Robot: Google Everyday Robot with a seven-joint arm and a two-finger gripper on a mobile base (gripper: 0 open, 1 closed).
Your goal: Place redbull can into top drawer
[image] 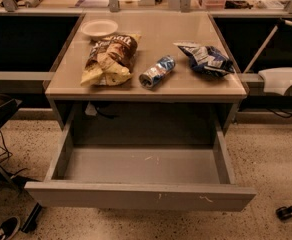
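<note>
redbull can [156, 72] lies on its side; a nudge could roll it past the top drawer [136, 196]. gripper out of view, can't tell its grip.

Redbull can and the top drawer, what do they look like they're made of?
The redbull can is likely thin metal with a glossy finish; its silver end glints. The top drawer seems to be painted metal, matte grey, with white scuffs on the front panel. The gripper isn't in view.
</note>
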